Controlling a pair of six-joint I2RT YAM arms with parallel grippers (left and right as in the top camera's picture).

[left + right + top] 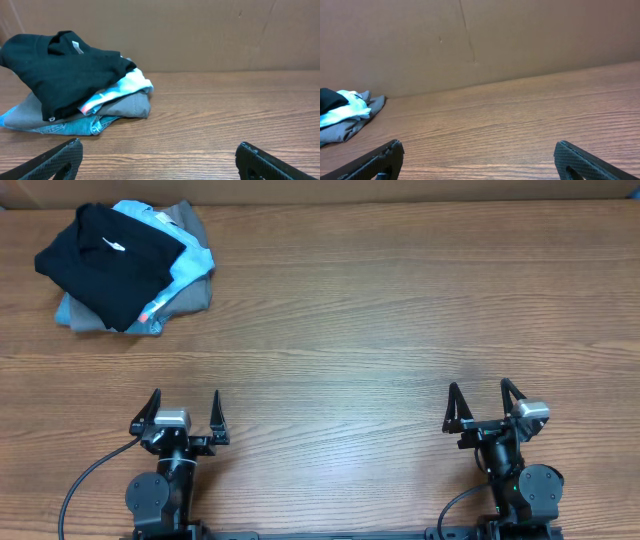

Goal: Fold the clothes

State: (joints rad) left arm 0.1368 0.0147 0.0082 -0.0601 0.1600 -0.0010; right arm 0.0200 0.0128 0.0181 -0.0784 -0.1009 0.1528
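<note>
The wooden table (380, 330) stretches out in front of me, and a brown cardboard wall (210, 30) stands along its far edge.

In the far left corner lies the black garment (110, 255), crumpled and loosely bunched, resting on top of other clothing. A light blue shirt (192, 252) pokes out from under it on the right. A grey garment (190, 292) lies lower still and touches the table on the right side of the pile. From my left wrist the black garment shows up clearly at the far left. From my right wrist I see only a sliver of it at the left edge of the view.

My left gripper (185, 395) sits at the near left of the table, well apart from the pile. Its jaws are spread wide with nothing between them, and its two dark fingers (55, 160) stand at the bottom corners of its own view. My right gripper (480, 386) sits at the near right, even farther from the clothes. Its jaws are just as wide and hold nothing either.

A small white label (114, 246) shows at the neck of the black garment, facing up.
</note>
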